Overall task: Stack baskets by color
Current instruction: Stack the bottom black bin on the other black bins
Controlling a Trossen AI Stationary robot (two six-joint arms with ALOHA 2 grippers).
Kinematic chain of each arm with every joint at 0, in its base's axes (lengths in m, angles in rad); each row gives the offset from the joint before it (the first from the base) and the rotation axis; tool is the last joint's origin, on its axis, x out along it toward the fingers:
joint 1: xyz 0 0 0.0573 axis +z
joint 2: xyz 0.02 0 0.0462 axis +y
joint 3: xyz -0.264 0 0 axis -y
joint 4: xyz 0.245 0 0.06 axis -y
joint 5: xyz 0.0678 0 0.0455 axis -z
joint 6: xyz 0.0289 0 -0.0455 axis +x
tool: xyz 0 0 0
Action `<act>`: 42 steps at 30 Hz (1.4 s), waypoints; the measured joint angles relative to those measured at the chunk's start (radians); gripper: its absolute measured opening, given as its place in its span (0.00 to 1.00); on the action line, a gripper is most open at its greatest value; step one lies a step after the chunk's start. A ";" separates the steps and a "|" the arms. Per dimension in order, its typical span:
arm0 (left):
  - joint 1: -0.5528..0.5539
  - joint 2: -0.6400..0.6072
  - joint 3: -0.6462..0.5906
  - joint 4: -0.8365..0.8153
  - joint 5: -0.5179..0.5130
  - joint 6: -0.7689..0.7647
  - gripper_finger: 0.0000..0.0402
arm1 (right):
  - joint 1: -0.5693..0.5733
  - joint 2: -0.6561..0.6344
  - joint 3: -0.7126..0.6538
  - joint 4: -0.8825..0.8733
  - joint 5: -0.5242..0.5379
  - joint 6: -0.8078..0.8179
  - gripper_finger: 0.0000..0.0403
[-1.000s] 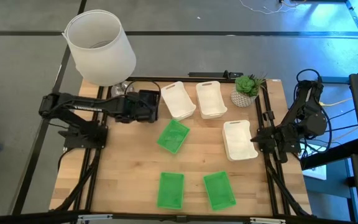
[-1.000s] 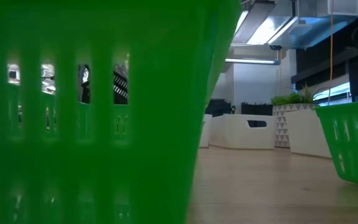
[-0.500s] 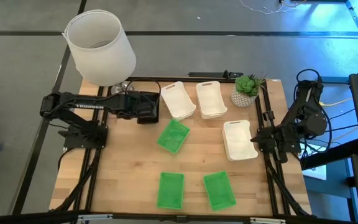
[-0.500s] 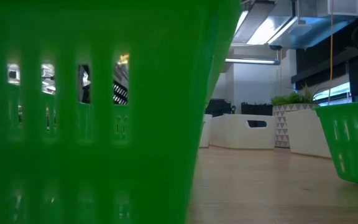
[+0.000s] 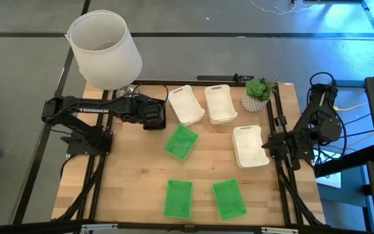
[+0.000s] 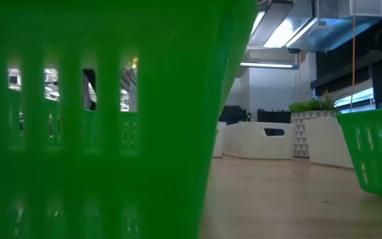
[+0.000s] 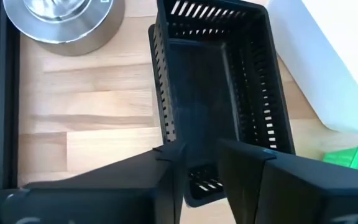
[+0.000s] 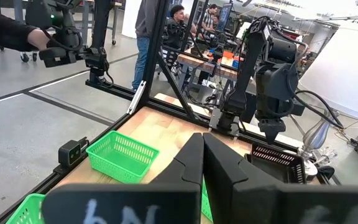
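At the table's far left stands a black basket [image 5: 159, 114] [image 7: 219, 81], with what looks like a second black one nested under it. My left gripper [image 7: 201, 163] [image 5: 145, 110] is open and slants down over one short end of it, which shows in the gap between the fingers. Three white baskets [image 5: 186, 104] [image 5: 221, 103] [image 5: 250, 146] and three green baskets [image 5: 181, 142] [image 5: 178, 198] [image 5: 229, 198] rest flat on the wood. My right gripper [image 8: 202, 158] [image 5: 279, 144] waits shut at the right edge, pointing level.
A big white lampshade [image 5: 104, 49] rises at the far left corner, its metal foot [image 7: 61, 18] just beside the black basket. A potted plant [image 5: 258, 93] stands far right. Black frame rails [image 5: 281, 123] run along the table's edges. People stand in the room beyond.
My left arm's wrist has turned a little above the black basket and stayed over it. The basket remains on the table at the far left. My right arm has kept still.
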 joint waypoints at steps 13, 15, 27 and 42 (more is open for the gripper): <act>0.009 0.007 -0.001 0.109 -0.005 0.340 0.19 | 0.000 -0.012 0.000 0.003 0.011 0.002 0.02; 0.023 0.027 -0.001 0.078 -0.007 0.341 0.19 | 0.000 -0.013 0.000 0.002 0.010 0.001 0.02; 0.044 0.178 -0.001 0.051 0.009 0.401 0.01 | 0.000 -0.013 0.000 0.000 0.010 0.000 0.02; 0.051 0.115 0.037 -0.048 -0.079 0.426 0.00 | 0.000 -0.018 0.000 0.000 0.025 0.003 0.02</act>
